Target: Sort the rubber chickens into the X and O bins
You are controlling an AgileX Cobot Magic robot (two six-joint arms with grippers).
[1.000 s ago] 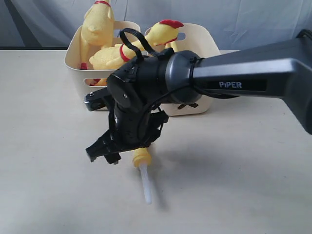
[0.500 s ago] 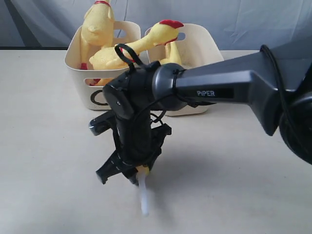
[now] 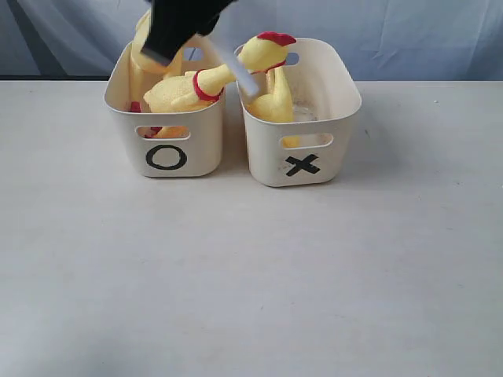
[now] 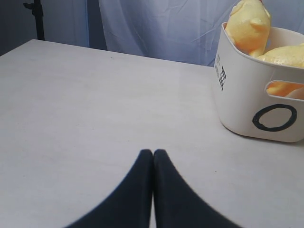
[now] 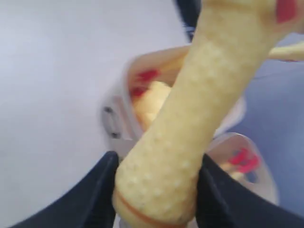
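My right gripper [image 5: 157, 164] is shut on a yellow, bumpy rubber chicken [image 5: 190, 109], and the bins lie blurred below it. In the exterior view that gripper [image 3: 177, 23] is a dark shape at the top edge above the O bin [image 3: 200, 149]. A blurred white stick [image 3: 236, 69] slants down from it. Two rubber chickens [image 3: 169, 94] fill the O bin, one with its red-combed head [image 3: 267, 49] stretched over the X bin [image 3: 267, 161]. Another chicken [image 3: 273, 106] lies in the X bin. My left gripper [image 4: 153, 153] is shut and empty, well above the table beside the O bin [image 4: 237, 104].
The two cream bins stand side by side at the back of the pale table [image 3: 251, 275]. A blue-grey cloth backdrop [image 3: 409, 31] hangs behind them. A dark stand [image 4: 38, 19] shows at the table's far corner in the left wrist view.
The right arm has risen from the table in front of the bins, carrying the chicken and white stick up over the O bin. The left gripper has not moved.
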